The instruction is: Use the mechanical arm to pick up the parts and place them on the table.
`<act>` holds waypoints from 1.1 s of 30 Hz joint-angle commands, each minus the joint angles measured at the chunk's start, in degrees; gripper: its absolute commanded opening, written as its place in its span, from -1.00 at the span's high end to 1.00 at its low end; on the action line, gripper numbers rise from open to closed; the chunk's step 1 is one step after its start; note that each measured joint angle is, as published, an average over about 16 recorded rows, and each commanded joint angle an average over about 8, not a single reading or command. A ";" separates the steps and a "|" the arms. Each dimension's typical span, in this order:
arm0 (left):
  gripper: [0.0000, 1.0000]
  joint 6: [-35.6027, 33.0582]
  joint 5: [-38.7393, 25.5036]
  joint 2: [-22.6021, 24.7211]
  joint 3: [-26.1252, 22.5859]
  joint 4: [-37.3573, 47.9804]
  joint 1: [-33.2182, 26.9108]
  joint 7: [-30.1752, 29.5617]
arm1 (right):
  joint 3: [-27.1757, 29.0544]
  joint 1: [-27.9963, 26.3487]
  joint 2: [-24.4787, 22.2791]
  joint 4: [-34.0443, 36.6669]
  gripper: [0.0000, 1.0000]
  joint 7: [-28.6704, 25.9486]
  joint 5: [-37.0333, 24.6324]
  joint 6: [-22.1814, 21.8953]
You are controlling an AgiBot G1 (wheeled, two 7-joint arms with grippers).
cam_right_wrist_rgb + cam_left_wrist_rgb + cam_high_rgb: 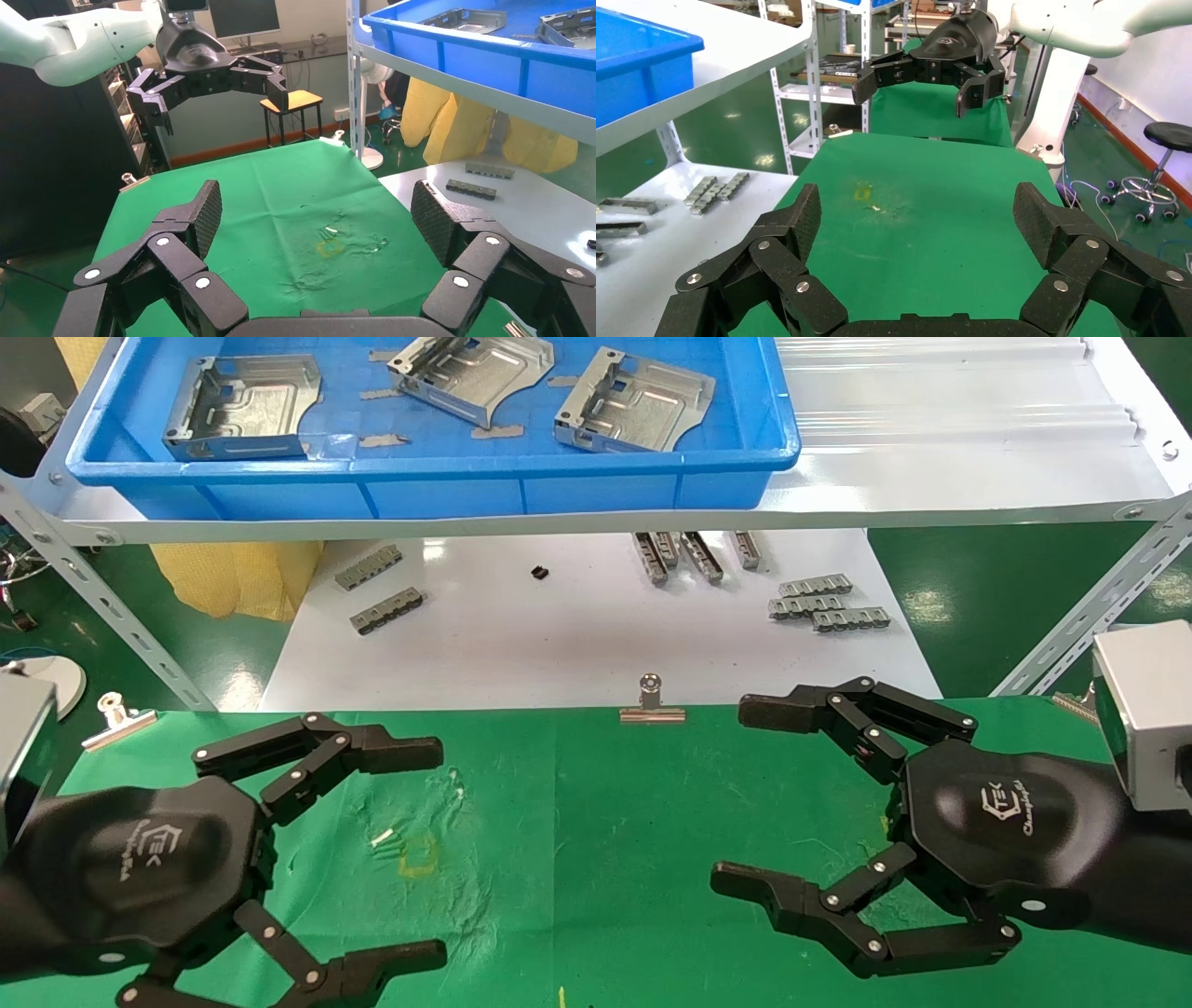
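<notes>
Three silvery sheet-metal parts lie in the blue tray on the upper shelf: one at the left (244, 410), one in the middle (473, 372), one at the right (636, 402). The green cloth table (596, 822) bears a small yellow mark (417, 856), which also shows in the left wrist view (862, 192) and the right wrist view (328, 248). My left gripper (441, 850) is open and empty over the table's left side. My right gripper (728, 795) is open and empty over the table's right side. Both hover above the cloth, well below the parts.
The blue tray (438, 477) sits on a white shelf (931, 477) with angled metal legs (102, 607). A glossy white board (577, 635) below carries several small grey ridged strips (827, 607). Silver binder clips (652, 702) sit on the cloth's far edge.
</notes>
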State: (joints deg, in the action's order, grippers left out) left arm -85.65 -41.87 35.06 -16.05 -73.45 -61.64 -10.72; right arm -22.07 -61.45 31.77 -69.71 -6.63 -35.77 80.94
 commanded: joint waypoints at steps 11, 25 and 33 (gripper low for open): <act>-1.00 0.00 0.00 0.00 0.00 0.00 0.00 0.00 | 0.00 0.00 0.00 0.00 -1.00 0.00 0.00 0.00; -1.00 0.00 0.00 0.00 0.00 0.00 0.00 0.00 | 0.00 0.00 0.00 0.00 -1.00 0.00 0.00 0.00; -1.00 0.00 0.00 0.00 0.00 0.00 0.00 0.00 | 0.00 0.00 0.00 0.00 0.84 0.00 0.00 0.00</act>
State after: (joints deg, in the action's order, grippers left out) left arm -85.65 -41.87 35.06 -16.05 -73.45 -61.64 -10.72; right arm -22.06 -61.45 31.77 -69.71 -6.63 -35.77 80.94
